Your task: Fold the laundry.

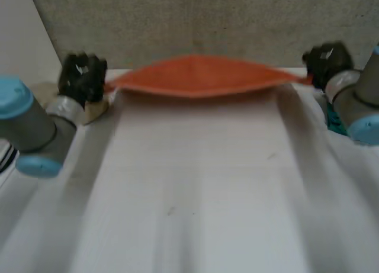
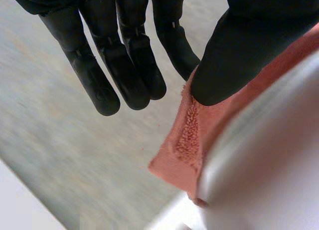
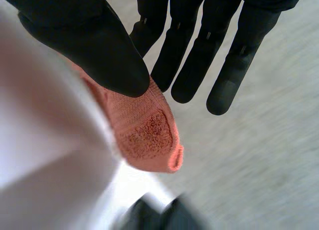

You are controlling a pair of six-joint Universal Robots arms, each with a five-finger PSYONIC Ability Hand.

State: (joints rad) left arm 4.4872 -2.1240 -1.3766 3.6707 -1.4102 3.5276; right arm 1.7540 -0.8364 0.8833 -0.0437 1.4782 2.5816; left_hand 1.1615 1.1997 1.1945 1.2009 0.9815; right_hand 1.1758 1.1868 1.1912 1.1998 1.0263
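So here's where we were with the laundry: the orange cloth [image 1: 195, 76] was strung out across the far edge of the worktop [image 1: 189, 184], pulled fairly taut between the two hands, one at each end. The left hand [image 1: 83, 77] had its end pinched, with the thumb down on the cloth's corner and the fingers [image 2: 124, 70] held out straight just beside it, so it was gripping the cloth rather than resting on it. The right hand [image 1: 324, 61] mirrored that at the other end, thumb clamped on the corner, fingers [image 3: 197, 65] straight, and a little tab of terry poking out past the thumb. In the head view the cloth looked lifted off the surface in the middle, a long thin lens shape, and nearly all of the worktop in front of it was bare. Honestly we couldn't tell whether it was one layer or already doubled over, because we only saw it edge-on. Our read was that this was early on: grabbed and stretched, sure, but no clean fold lying on the worktop yet. That left laying it flat, folding it over, squaring it up and letting go.
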